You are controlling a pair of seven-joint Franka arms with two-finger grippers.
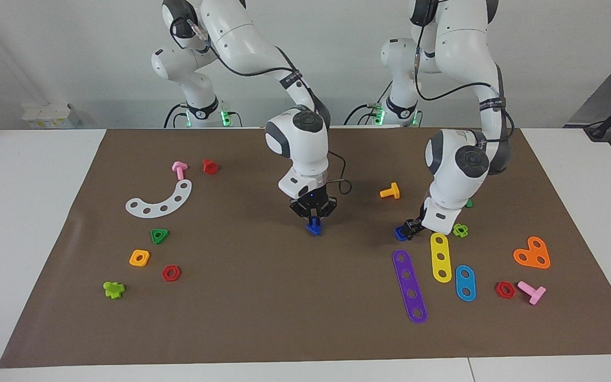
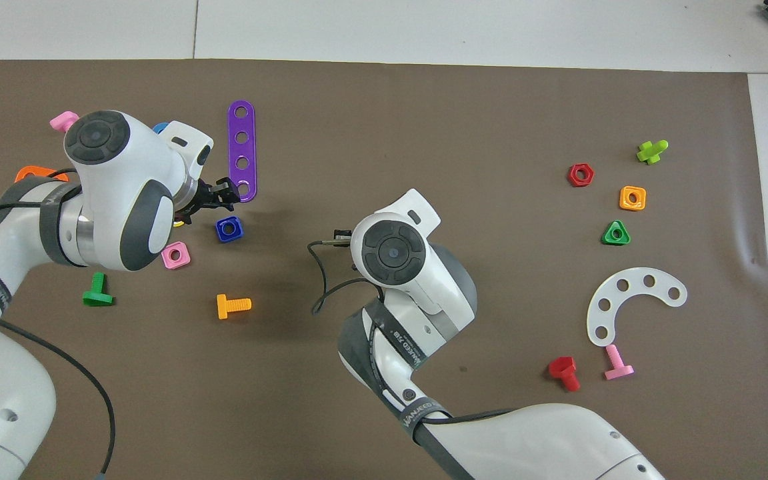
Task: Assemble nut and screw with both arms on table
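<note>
The right claw [image 1: 313, 216] hangs low over the middle of the brown mat on the desk [image 1: 45, 159], pointing straight down, and the blue screw [image 1: 314, 227] sits directly under its tips, head down on or just above the mat; the fingertips look closed on the screw's shaft, though whether they truly pinch it cannot be told. In the overhead view this claw and the screw are hidden under the right arm's own wrist. The left claw [image 1: 410, 227] is down at the mat toward the left arm's end of the desk, pointing almost straight down, with the blue nut [image 1: 402, 233] right at its tips; from overhead the left claw [image 2: 219, 198] lies just above the blue nut [image 2: 229, 229], and its fingers seem parted, but whether they touch the nut cannot be told. Beside the left claw lie a purple strip [image 1: 409, 285] and a yellow strip [image 1: 441, 257]; an orange bolt [image 1: 390, 191] lies between the two claws, nearer to the robots than either.
</note>
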